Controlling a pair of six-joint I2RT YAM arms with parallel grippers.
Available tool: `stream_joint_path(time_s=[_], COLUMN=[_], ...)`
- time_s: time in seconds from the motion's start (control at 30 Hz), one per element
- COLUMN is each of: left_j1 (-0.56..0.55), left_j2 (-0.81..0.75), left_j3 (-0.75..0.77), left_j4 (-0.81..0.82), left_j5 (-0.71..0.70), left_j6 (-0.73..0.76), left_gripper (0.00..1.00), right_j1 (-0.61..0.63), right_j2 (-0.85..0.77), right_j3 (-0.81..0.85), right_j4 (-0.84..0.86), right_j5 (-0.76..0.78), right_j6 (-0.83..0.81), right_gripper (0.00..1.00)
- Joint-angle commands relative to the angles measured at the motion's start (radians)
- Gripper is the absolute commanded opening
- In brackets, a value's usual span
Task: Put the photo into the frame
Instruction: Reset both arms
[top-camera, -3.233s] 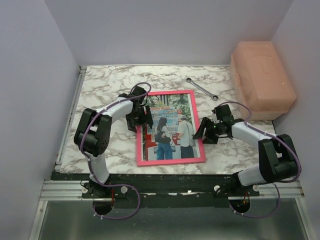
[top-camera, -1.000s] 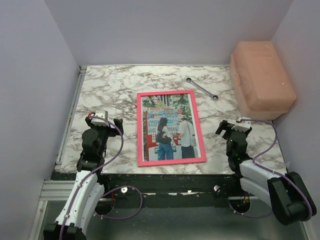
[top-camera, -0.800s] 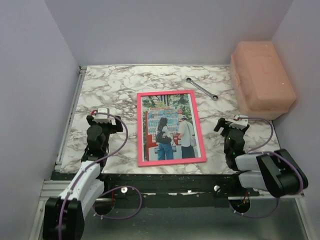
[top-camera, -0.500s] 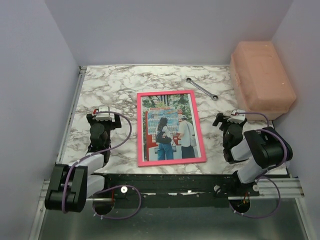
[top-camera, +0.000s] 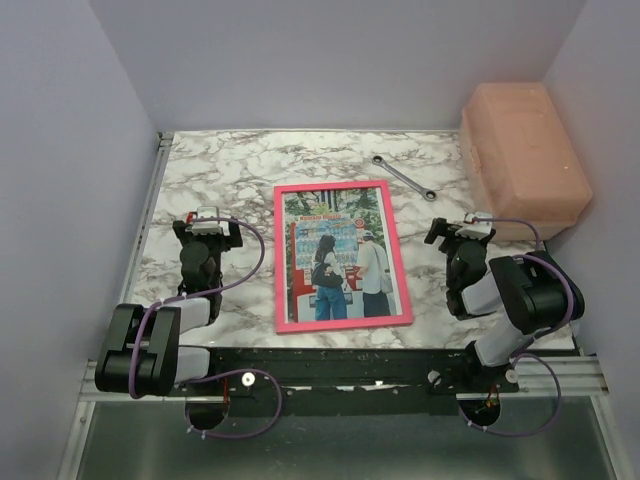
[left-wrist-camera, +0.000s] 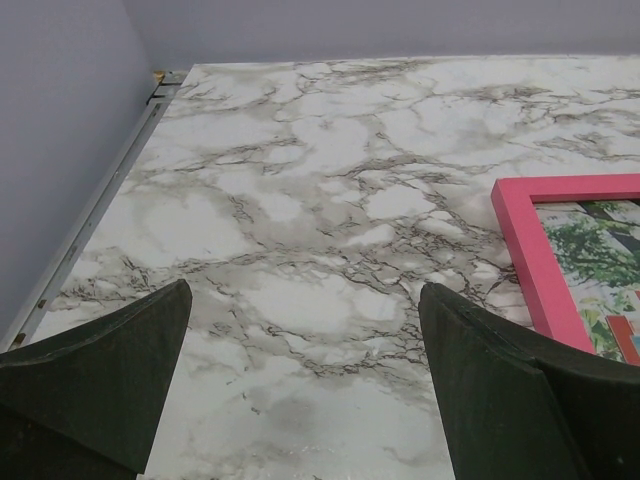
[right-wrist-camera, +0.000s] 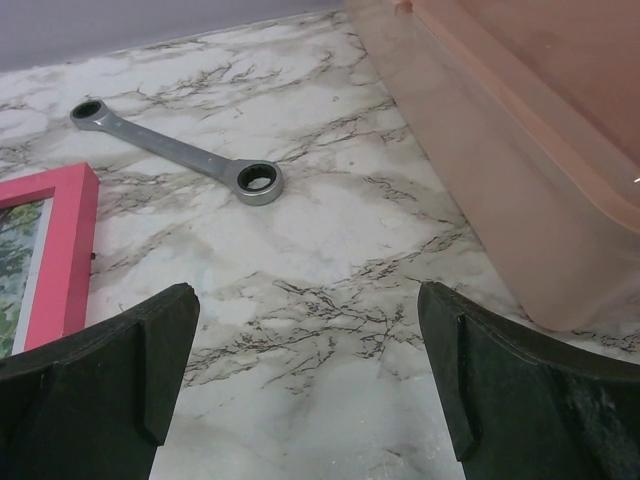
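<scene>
The photo (top-camera: 339, 260) of two people at vending machines lies inside the pink frame (top-camera: 281, 270), flat on the marble table's middle. A corner of the frame (left-wrist-camera: 530, 250) shows at the right of the left wrist view, and its edge (right-wrist-camera: 70, 250) at the left of the right wrist view. My left gripper (top-camera: 207, 225) sits to the left of the frame, open and empty over bare marble. On the frame's right side my right gripper (top-camera: 458, 232) is also open, holding nothing. Both arms are folded back near the front edge.
A metal wrench (top-camera: 404, 178) lies behind the frame's right corner, also seen as the wrench (right-wrist-camera: 180, 155) in the right wrist view. A large salmon plastic box (top-camera: 524, 160) stands at the back right, close to my right gripper. Walls enclose three sides.
Both arms have drawn away from the frame and folded back to the near edge. Over the last second the grippers rose slightly; the framed photo has not moved.
</scene>
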Motion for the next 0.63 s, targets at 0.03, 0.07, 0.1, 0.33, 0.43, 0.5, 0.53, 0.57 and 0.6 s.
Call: stream_joint_path(time_s=[0.03, 0.07, 0.1, 0.33, 0.43, 0.5, 0.53, 0.57, 0.6], left_j1=[0.006, 0.007, 0.007, 0.007, 0.007, 0.007, 0.009, 0.015, 0.016], left_j2=[0.001, 0.002, 0.001, 0.002, 0.003, 0.004, 0.003, 0.001, -0.001], left_j3=[0.013, 0.014, 0.013, 0.012, 0.015, 0.019, 0.024, 0.025, 0.021], left_j4=[0.04, 0.044, 0.043, 0.042, 0.04, 0.032, 0.021, 0.016, 0.021], left_j5=[0.017, 0.018, 0.017, 0.017, 0.018, 0.022, 0.031, 0.043, 0.041], left_j6=[0.005, 0.005, 0.005, 0.004, 0.005, 0.005, 0.004, 0.004, 0.005], left_gripper=[0.98, 0.98, 0.98, 0.98, 0.98, 0.98, 0.98, 0.99, 0.98], right_j1=[-0.008, -0.008, -0.007, -0.008, -0.008, -0.008, -0.008, -0.008, -0.009], right_j2=[0.008, 0.008, 0.008, 0.008, 0.008, 0.01, 0.01, 0.01, 0.01], right_j3=[0.007, 0.007, 0.007, 0.007, 0.007, 0.007, 0.007, 0.007, 0.007], right_j4=[0.019, 0.019, 0.019, 0.018, 0.018, 0.021, 0.021, 0.024, 0.024], right_j5=[-0.008, -0.007, -0.007, -0.008, -0.007, -0.008, -0.008, -0.009, -0.008], right_j6=[0.004, 0.003, 0.004, 0.005, 0.003, 0.003, 0.003, 0.002, 0.002], right_gripper=[1.0, 1.0, 1.0, 1.0, 1.0, 1.0, 1.0, 1.0, 1.0])
